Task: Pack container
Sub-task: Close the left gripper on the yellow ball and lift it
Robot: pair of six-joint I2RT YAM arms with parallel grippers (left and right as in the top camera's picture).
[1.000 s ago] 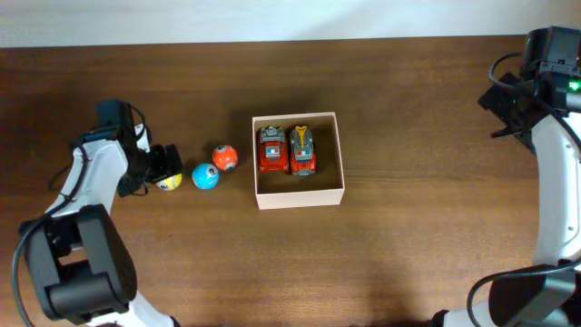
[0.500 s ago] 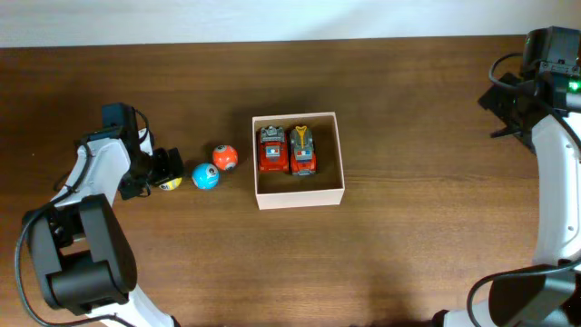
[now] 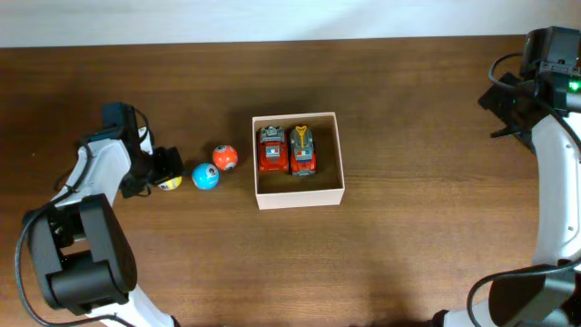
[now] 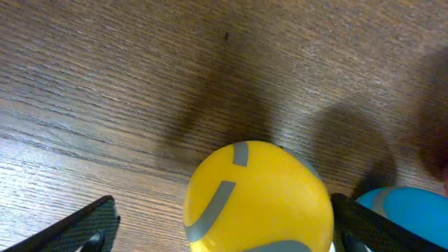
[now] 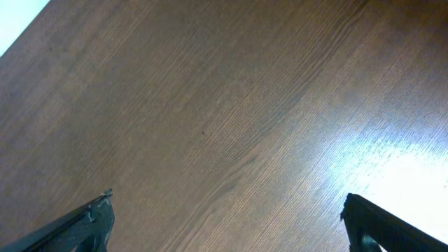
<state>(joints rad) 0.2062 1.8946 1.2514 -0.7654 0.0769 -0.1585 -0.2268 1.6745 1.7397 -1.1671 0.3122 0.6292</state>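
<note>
The container (image 3: 300,198) sits mid-table (image 3: 408,254), two toy trucks (image 3: 270,151) side by side inside. Left of it lie an orange ball (image 3: 224,157), a blue ball (image 3: 205,176) and a yellow ball (image 4: 257,196). The left gripper (image 4: 224,224) straddles the yellow ball, jaws apart, not clamped. The right gripper (image 5: 231,224) hangs far right over bare wood, jaws spread wide.

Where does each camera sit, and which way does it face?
Overhead: above the table, facing straight down on the container, the yellow ball and both arms.
Left wrist: low over the table, looking down at the yellow ball inside the open left gripper.
Right wrist: looks down on bare table; the open right gripper frames it.
Shared: overhead and left wrist both show the yellow ball and blue ball.
</note>
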